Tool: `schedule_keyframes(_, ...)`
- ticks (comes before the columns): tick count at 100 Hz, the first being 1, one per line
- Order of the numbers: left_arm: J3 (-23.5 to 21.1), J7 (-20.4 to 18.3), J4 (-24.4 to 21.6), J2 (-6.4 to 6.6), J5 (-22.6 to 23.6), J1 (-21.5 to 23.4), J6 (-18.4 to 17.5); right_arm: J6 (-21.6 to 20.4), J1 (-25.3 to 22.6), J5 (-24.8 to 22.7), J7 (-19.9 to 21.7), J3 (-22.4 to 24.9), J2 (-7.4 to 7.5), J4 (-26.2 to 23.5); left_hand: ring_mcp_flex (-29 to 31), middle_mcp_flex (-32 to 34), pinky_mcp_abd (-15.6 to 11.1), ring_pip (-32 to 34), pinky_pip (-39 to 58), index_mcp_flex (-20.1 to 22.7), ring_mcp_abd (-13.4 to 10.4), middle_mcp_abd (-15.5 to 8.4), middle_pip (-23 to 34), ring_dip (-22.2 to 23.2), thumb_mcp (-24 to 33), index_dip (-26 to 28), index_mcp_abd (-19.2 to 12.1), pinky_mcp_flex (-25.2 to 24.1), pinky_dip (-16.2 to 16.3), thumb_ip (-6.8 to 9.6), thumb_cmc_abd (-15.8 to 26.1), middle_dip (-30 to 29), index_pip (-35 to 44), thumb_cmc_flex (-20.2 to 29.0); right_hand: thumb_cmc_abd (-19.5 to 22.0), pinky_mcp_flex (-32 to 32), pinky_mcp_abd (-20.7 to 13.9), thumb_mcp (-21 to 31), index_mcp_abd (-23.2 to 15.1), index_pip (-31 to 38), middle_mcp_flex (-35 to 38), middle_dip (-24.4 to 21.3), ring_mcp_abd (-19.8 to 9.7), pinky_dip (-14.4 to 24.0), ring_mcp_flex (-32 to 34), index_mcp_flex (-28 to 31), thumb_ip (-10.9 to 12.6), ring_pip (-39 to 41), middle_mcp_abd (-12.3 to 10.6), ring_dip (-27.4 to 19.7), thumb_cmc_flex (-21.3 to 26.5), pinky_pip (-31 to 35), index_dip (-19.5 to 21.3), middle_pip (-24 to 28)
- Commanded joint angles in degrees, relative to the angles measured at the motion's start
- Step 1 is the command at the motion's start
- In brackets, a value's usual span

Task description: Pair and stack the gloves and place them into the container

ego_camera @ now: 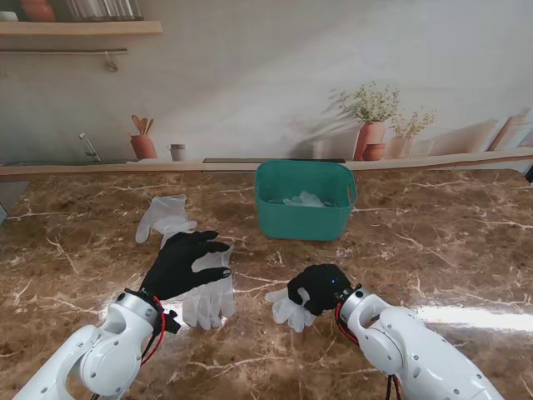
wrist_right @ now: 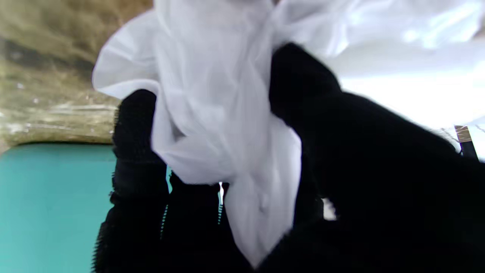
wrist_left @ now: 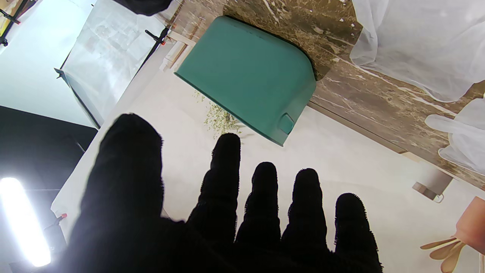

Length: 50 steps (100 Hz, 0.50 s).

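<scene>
My left hand (ego_camera: 181, 262), in a black cover, is open with fingers spread, held above a white glove (ego_camera: 212, 293) on the marble table. A second white glove (ego_camera: 165, 216) lies farther from me on the left. My right hand (ego_camera: 318, 287) is shut on a crumpled white glove (ego_camera: 288, 307); the right wrist view shows the glove's fabric (wrist_right: 223, 125) bunched between the black fingers (wrist_right: 138, 132). The teal container (ego_camera: 305, 220) stands farther off at the centre with some white gloves (ego_camera: 305, 200) inside. In the left wrist view the container (wrist_left: 246, 76) is beyond my spread fingers (wrist_left: 223, 178).
The marble table (ego_camera: 450, 242) ends at a wall ledge behind the container, carrying painted pots and plants. The container's wall (wrist_right: 49, 204) is well beyond my right hand.
</scene>
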Motion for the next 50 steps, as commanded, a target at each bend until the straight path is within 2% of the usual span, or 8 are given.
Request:
schedule_keyframes(1, 0.1, 0.1, 0.1, 0.08, 0.1, 0.4, 0.0, -0.9, -2.1, 0.9, 0.3, 0.3, -0.29, 1.5, -1.2, 0.0, -0.8, -2.0, -1.8, 0.8, -2.9, -1.8, -1.3, -0.7, -2.7, 0.8, -1.6, -1.0, 1.0, 1.48, 1.9, -0.8, 0.9, 0.7, -0.9, 1.8, -0.7, -0.1, -0.1, 1.6, 3.2, 1.8, -1.6, 0.6, 4.3, 2.6, 3.5, 4.7, -2.3, 1.7, 5.1, 2.5, -1.5, 2.8)
schedule_keyframes(33, 0.1, 0.2, -0.1, 0.01, -0.2, 0.6, 0.6, -1.5, -6.3, 4.1, -1.3, 8.9, -1.95, -8.3, -1.5, -0.2, -0.7, -2.1, -2.4, 0.5, -2.9, -1.7, -1.4, -0.8, -2.7, 0.7, -1.4, -1.1, 1.2, 1.5, 2.0, -0.8, 0.7, 0.7, -1.3, 2.5, -0.2, 0.5, 0.4, 2.3, 3.9, 3.5, -0.9, 1.5, 4.4, 5.3, 3.7, 6.4, -2.0, 3.3, 5.9, 3.1, -2.6, 3.0)
schedule_keyframes(50, 0.1, 0.1, -0.2, 0.01, -0.3, 0.5, 0.8, -0.9, -5.9, 4.3, -3.0, 12.6, -2.65, -12.5, -1.6, -0.3, -0.7, -2.1, -2.8, 0.4, -2.9, -1.7, -1.5, -0.8, -2.7, 0.7, -1.4, -1.1, 1.4, 1.51, 2.1, -0.9, 0.4, 0.7, -1.1, 2.7, -0.2, 0.5, 0.5, 2.1, 3.9, 3.8, -1.0, 2.0, 4.4, 5.2, 3.7, 6.4, -1.9, 3.5, 5.7, 3.1, -2.9, 2.8)
